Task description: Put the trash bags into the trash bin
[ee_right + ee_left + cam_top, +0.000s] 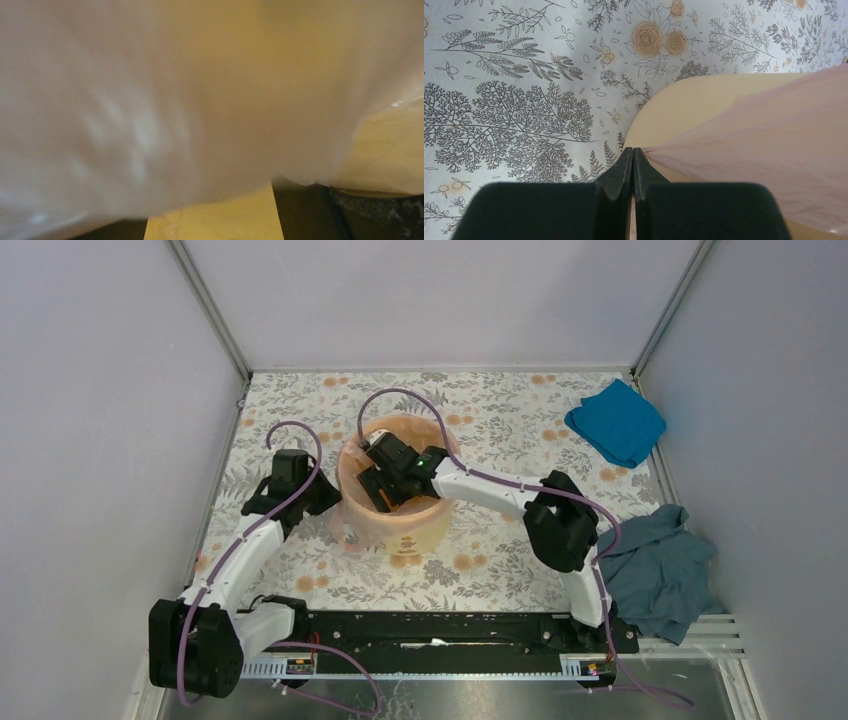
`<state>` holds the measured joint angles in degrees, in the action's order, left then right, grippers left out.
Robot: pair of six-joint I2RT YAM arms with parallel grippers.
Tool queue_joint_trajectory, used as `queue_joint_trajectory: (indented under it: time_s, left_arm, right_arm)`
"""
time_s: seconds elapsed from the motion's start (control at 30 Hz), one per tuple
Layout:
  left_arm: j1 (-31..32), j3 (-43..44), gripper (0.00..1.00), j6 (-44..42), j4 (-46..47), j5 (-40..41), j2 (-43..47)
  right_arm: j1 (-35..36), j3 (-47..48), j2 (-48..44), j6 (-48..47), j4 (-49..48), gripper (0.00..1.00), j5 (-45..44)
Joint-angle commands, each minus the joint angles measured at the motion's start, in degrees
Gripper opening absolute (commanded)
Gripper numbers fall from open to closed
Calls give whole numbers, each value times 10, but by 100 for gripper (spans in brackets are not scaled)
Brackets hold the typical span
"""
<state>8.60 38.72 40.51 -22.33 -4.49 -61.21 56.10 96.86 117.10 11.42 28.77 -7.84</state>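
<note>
Pink bag (pixel 348 525) film drapes over the bin (pixel 425 530). The right gripper (pixel 380 490) sits inside the bin and the left gripper (pixel 332 500) is against its rim. Left wrist: jaws closed, pinching film just ahead. Right wrist: jaws wide apart, blurred film directly ahead, nothing gripped.

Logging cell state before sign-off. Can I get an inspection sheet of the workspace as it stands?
Surface: floral tablecloth, lying flat.
Job's things: pink trash bag draped over the rim of the yellow trash bin, partly hanging outside.
Clutter: blue cloth far right; teal cloth at right edge.
Grippers: left gripper shut on the bag's edge beside the bin; right gripper open, down inside the bin.
Cables: purple cables loop off both wrists.
Surroundings: pale walls, metal frame posts.
</note>
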Motion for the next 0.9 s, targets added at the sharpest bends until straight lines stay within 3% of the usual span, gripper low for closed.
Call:
queue_joint_trajectory:
  time_s: [0.0,0.27,0.4,0.7,0.8,0.87]
  left_arm:
    - [0,-14,3,-4,21,0,20]
    - [0,-20,3,-6,23,-1,29]
    - [0,-14,4,-7,22,-11,27]
    - [0,-10,8,-10,20,-4,27]
    - [0,-8,16,-12,18,-4,24]
    - [0,-3,28,-15,11,0,30]
  right_arm:
    - [3,-17,20,38,-80,85,-3]
    - [3,-76,37,39,-145,94,-35]
    - [3,-67,50,39,-132,95,-29]
    - [3,-40,-46,26,-81,96,-50]
    - [3,-31,-74,32,-67,96,-53]
    - [3,-26,-88,34,-63,94,-58]
